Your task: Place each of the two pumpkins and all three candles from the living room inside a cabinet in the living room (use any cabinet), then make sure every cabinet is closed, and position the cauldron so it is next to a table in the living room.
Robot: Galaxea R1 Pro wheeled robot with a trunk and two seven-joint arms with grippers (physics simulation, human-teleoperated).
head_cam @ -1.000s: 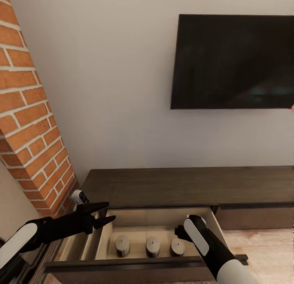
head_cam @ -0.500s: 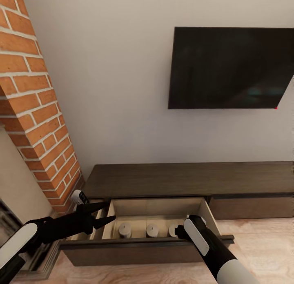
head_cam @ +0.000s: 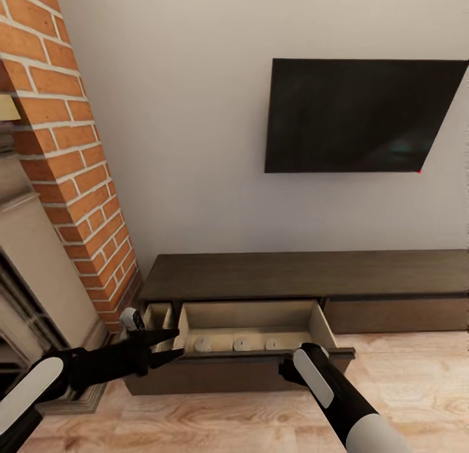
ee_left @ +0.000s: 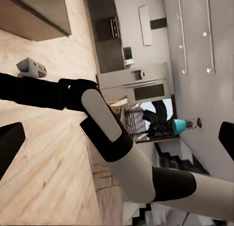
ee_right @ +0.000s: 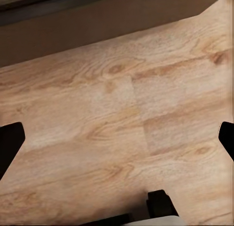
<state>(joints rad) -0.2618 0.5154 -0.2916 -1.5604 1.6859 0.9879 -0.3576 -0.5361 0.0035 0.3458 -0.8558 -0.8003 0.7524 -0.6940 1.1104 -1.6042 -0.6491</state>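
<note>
cabinet (head_cam: 306,274) drawer (head_cam: 251,326) standing open, holding 3 candles (head_cam: 242,343); likely sliding stiffly, push front edge; left gripper (head_cam: 166,347) and right gripper (ee_right: 117,138) both gaping empty.

The long, low dark brown cabinet (head_cam: 306,275) stands against the far wall with a left drawer pulled open. Three stubby candles (head_cam: 242,343) stand upright in a row inside it.

Home living room (simulated); wall TV (head_cam: 361,116); brick fireplace (head_cam: 71,173); low cabinet (head_cam: 306,275)
</note>
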